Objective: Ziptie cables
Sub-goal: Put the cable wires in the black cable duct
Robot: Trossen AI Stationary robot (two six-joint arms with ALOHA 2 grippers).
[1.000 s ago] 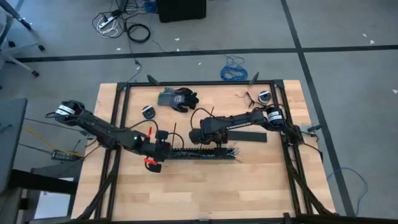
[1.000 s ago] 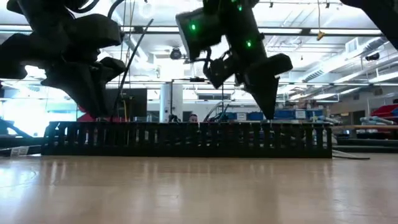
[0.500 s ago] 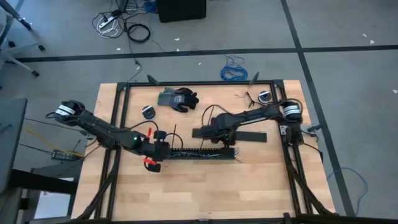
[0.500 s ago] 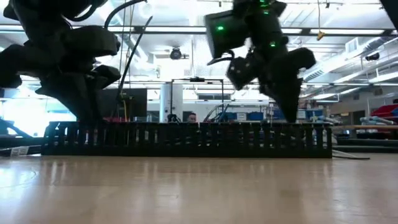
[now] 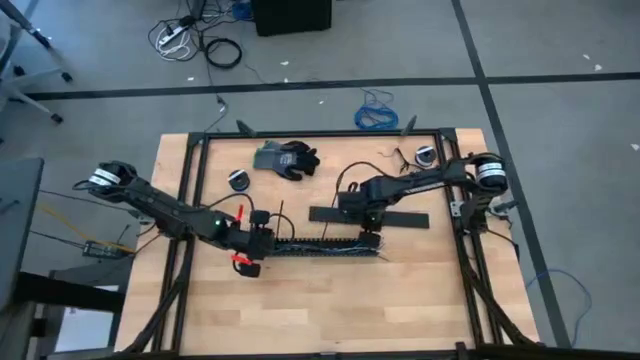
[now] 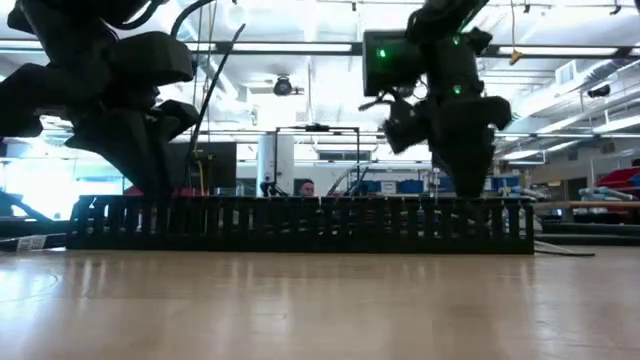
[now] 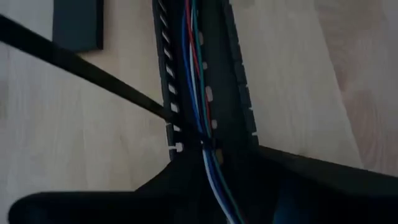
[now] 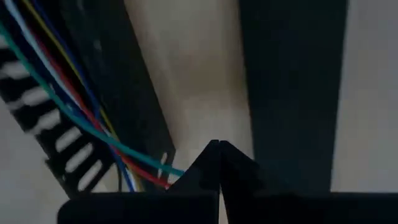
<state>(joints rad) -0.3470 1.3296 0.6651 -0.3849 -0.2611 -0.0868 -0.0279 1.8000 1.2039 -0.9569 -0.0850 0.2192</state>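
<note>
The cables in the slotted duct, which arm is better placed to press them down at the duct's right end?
Right, probably. The right gripper hovers over that end of the duct, beside the cables. The left gripper is at the opposite end.

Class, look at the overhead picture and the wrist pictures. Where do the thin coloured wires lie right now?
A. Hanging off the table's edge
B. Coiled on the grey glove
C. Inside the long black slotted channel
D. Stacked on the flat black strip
C. The left wrist view shows the cables running lengthwise inside the slotted channel, with the left gripper at one end and the right gripper near the other.
</note>
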